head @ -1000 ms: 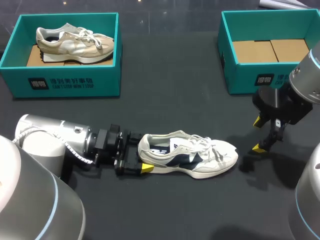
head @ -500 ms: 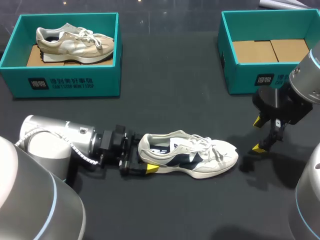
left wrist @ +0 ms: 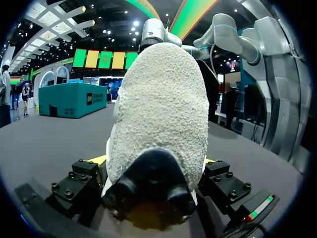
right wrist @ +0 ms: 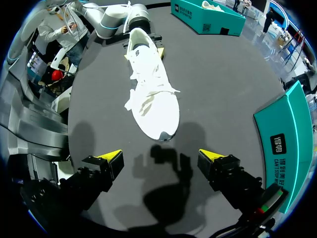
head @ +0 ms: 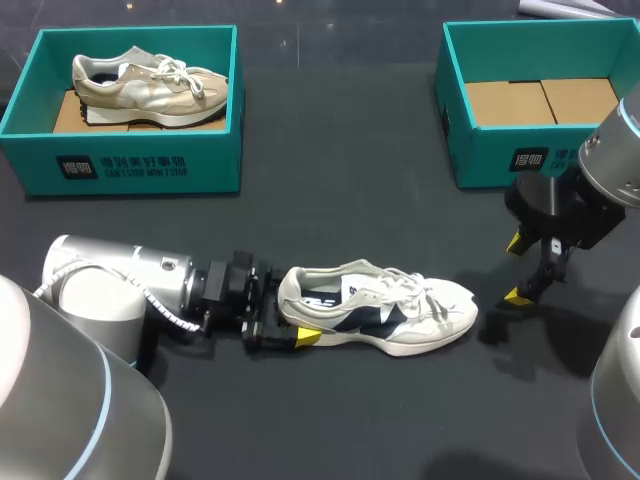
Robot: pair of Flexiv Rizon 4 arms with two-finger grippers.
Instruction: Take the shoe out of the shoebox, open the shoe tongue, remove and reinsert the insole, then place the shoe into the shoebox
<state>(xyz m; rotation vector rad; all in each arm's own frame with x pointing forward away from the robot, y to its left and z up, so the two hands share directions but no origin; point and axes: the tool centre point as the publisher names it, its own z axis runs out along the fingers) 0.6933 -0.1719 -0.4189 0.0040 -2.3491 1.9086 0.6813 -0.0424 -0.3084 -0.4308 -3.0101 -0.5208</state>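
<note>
Left tool (head: 297, 310): its fingers are standing spread apart and straddling the heel of the white-and-navy shoe (head: 385, 310). In the left wrist view a sliver of yellow tip is showing close on each side of the heel. No squeeze on the heel is showing, so it is noted as apart, not clamped.

Right tool (head: 516, 270): it is hanging with its fingers wide apart, holding nothing and touching nothing. It is sitting just beyond the shoe's toe, with a gap of bare bench (head: 350, 200) between them.

Shoe: it is lying upright on its sole on the bench, out of both boxes. The heel is pointing toward the left arm and the toe toward the right tool. The empty teal shoebox (head: 480, 150) is sitting behind the right tool. A second shoebox (head: 215, 165), at the far left, is holding a beige shoe (head: 150, 82).

Hard to make out: in the head view the heel is hiding the left tool's far finger. In the left wrist view the heel is filling the middle and blocking the rest of the shoe. The laces are covering the tongue, and the insole cannot be told apart from the lining.
</note>
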